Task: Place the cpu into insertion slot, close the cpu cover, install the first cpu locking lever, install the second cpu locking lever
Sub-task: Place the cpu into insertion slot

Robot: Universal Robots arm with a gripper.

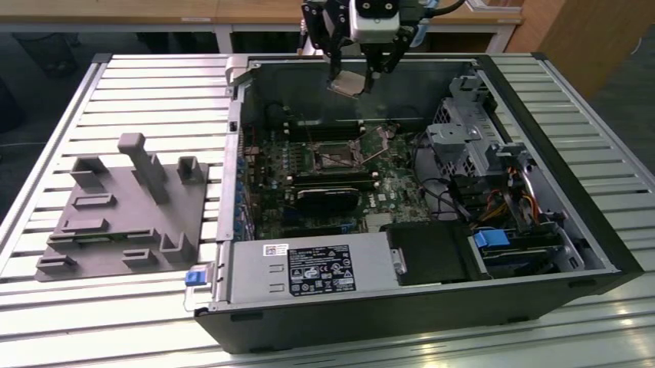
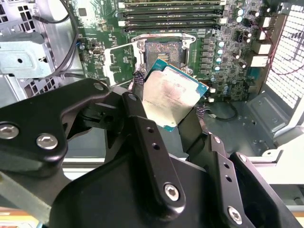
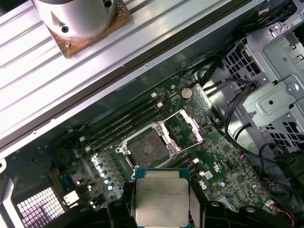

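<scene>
My gripper [image 1: 354,75] hangs above the back of the open computer case, shut on the cpu [image 1: 346,83]. The cpu [image 2: 171,97] is a pale metallic square, held tilted by two opposite edges between the black fingers [image 2: 142,123]. In the first wrist view the cpu [image 3: 161,202] sits in my gripper [image 3: 161,197] well above the board. The insertion slot [image 3: 147,147] lies open on the green motherboard, its dark centre bare. The cpu cover [image 3: 184,132] is swung up beside it. In the second wrist view the insertion slot [image 2: 164,50] and cpu cover [image 2: 118,61] lie beyond the chip. I can make out the locking levers.
A grey parts fixture [image 1: 123,207] rests on the slatted table at the exterior view's left. Inside the case are the power supply [image 1: 307,268], a black heatsink block [image 1: 327,195], the drive cage [image 1: 471,138] with cables, and long memory slots [image 2: 171,14] by the socket.
</scene>
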